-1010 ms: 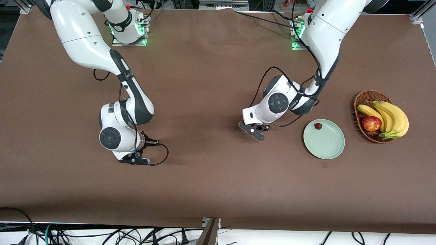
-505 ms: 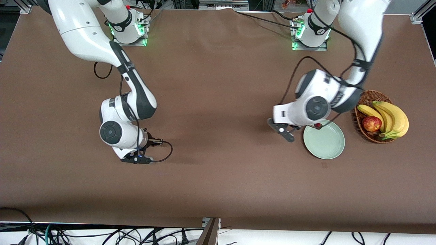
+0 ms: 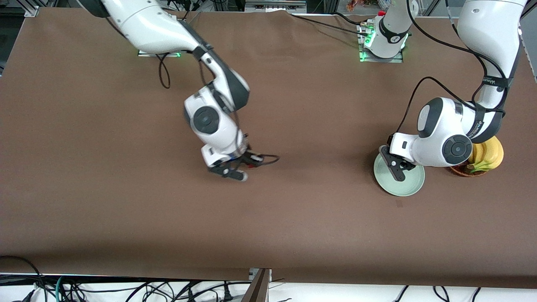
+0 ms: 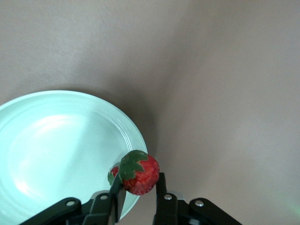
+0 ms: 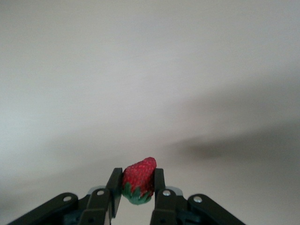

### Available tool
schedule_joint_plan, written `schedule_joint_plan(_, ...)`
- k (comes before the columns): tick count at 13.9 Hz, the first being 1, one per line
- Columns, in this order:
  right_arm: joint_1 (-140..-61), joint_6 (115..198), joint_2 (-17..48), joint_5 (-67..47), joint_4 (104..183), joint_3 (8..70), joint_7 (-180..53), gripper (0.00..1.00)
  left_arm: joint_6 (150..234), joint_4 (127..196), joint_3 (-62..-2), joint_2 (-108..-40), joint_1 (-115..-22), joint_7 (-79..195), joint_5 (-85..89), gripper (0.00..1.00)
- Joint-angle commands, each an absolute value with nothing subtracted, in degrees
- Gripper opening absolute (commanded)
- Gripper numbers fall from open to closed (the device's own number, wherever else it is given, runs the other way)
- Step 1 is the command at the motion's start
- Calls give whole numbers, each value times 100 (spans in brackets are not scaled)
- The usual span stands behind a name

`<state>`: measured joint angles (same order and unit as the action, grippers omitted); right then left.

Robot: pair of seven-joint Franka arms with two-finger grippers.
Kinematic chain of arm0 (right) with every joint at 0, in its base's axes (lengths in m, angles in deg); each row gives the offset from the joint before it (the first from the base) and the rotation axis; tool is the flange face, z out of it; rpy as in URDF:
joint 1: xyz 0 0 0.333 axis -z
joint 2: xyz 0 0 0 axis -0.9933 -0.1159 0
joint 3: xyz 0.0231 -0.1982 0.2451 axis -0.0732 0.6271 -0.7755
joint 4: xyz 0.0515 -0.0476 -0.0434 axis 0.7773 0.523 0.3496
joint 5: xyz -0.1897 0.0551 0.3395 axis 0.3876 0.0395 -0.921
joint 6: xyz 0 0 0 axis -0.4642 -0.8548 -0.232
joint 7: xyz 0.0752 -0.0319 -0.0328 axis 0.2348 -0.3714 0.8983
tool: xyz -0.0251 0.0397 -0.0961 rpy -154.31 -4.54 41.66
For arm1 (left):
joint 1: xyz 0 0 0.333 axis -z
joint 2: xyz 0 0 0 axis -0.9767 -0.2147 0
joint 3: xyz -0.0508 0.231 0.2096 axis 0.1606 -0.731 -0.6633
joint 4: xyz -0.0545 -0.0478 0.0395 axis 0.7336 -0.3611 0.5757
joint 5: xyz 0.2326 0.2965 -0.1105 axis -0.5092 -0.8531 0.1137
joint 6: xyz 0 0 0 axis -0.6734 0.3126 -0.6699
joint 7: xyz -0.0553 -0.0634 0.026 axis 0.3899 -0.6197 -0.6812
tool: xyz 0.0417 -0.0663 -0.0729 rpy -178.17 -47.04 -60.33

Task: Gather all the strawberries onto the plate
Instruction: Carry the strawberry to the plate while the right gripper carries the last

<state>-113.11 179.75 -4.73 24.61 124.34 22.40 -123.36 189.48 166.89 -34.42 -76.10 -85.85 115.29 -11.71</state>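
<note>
Now up over the rim of the plate (image 3: 388,187), left gripper (image 4: 137,197) clenched on a strawberry (image 4: 138,172), green cap showing. Plate beside the basket (image 3: 461,171) at the left arm's end. Over bare table (image 3: 293,209) near mid-table, right gripper (image 5: 137,192) grasping a second strawberry (image 5: 138,179), tip outward.

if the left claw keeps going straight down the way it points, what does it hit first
Most likely the plate: the left claw, shut on a strawberry, hangs over the plate's rim. Depth is unclear, so it could just clip the table beside it.
</note>
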Motion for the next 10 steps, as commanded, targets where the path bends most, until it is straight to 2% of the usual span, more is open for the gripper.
schedule_joint_plan(1,-11962,18930,-1136,2453,11760,2281,-13062,5,19103,16820,-3332,-7587,-8569,11644,-1323,100)
schedule_joint_plan(4,-12499,19310,-1778,2488,11152,2325,-13197,6,18963,16767,-3306,-7544,-8569,11548,-1288,100)
schedule_joint_plan(6,-12632,19652,-2034,2497,11089,2325,-13188,7,18769,16714,-3279,-7500,-8560,11460,-1183,100)
schedule_joint_plan(8,-12676,19768,-2167,2505,11098,2343,-13153,17,18498,16618,-3166,-7429,-8543,10926,-1024,100)
schedule_joint_plan(9,-12676,19768,-2184,2505,11098,2352,-13135,29,18374,16531,-3000,-7420,-8543,10488,-1024,100)
schedule_joint_plan(10,-12668,19768,-2219,2514,11098,2352,-13135,68,18304,16521,-2763,-7403,-8543,9822,-1024,100)
